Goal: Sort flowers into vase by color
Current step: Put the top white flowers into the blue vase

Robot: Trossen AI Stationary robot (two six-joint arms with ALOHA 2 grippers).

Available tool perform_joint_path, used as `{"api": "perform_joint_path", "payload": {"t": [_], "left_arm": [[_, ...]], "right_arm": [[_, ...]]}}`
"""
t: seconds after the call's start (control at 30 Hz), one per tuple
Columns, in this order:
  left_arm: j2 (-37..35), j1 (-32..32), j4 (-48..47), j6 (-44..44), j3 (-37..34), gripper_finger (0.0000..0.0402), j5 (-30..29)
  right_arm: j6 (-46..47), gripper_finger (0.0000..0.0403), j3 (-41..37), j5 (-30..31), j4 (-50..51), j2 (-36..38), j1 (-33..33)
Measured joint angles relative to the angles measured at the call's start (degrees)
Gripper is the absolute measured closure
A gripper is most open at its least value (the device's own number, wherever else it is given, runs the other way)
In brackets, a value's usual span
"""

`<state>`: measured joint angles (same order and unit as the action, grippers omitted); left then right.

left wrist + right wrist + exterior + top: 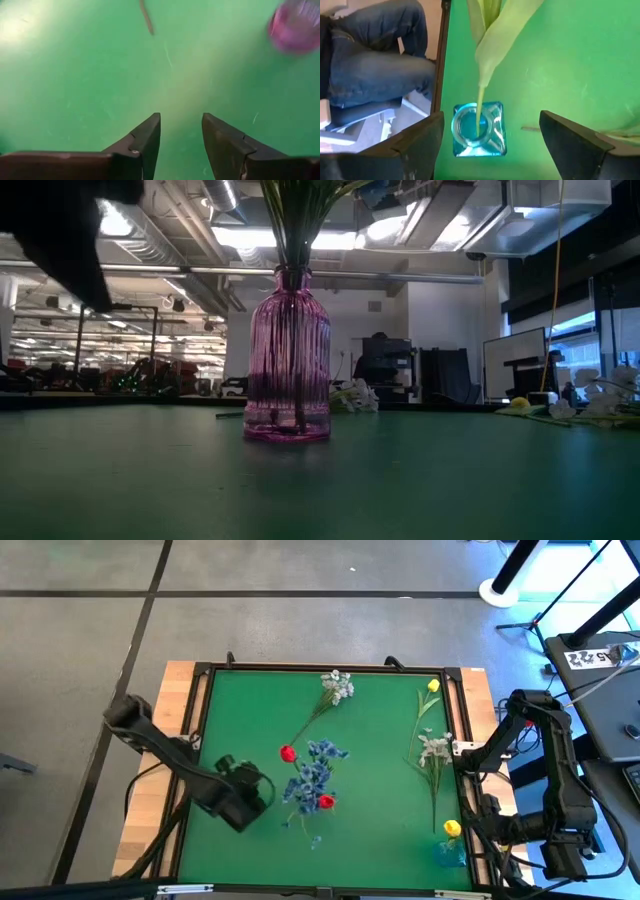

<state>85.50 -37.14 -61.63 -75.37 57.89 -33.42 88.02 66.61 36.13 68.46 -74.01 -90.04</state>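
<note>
Flowers (312,778) stand in the central vase (288,360); another vase (479,129) sits at the mat's (380,790) near-right corner

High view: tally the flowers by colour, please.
Red tulips: 2
Yellow tulips: 2
Whitish sprays: 2
Blue sprays: 1 bunch, its sprays cannot be counted apart
Total: 6 flowers plus the blue bunch

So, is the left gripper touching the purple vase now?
Apart. In the left wrist view the left gripper is open over bare green mat, with the purple vase well away from it.
</note>
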Motion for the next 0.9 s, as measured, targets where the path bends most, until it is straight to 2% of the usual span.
{"api": "perform_joint_path", "payload": {"t": [0.17,0.3,0.47,0.6,0.73,0.9], "left_arm": [[-10.4,-1.2,1.6,-8.0,-8.6,0.0270,-7.4],[-15.2,4.1,10.8,-7.1,-18.6,0.0270,-9.3],[-15.2,16.3,33.2,8.3,-28.4,0.0270,-9.3],[-14.7,28.1,52.9,23.4,-32.9,0.0270,-6.9],[-12.7,39.4,65.9,36.1,-33.2,0.0269,-0.2],[-5.8,49.1,72.5,45.8,-29.2,0.0239,7.8]], "right_arm": [[0.1,0.0075,2.0,-1.2,2.5,0.4,0.0],[2.5,0.0074,5.0,-0.5,9.0,1.0,0.0],[6.6,0.0075,9.2,4.4,16.7,3.1,0.1],[6.6,0.0075,12.3,12.8,20.6,4.5,0.1],[2.2,0.0075,13.5,22.3,21.1,5.3,3.3],[-6.2,0.0075,13.5,23.4,20.9,5.2,13.7]]}}
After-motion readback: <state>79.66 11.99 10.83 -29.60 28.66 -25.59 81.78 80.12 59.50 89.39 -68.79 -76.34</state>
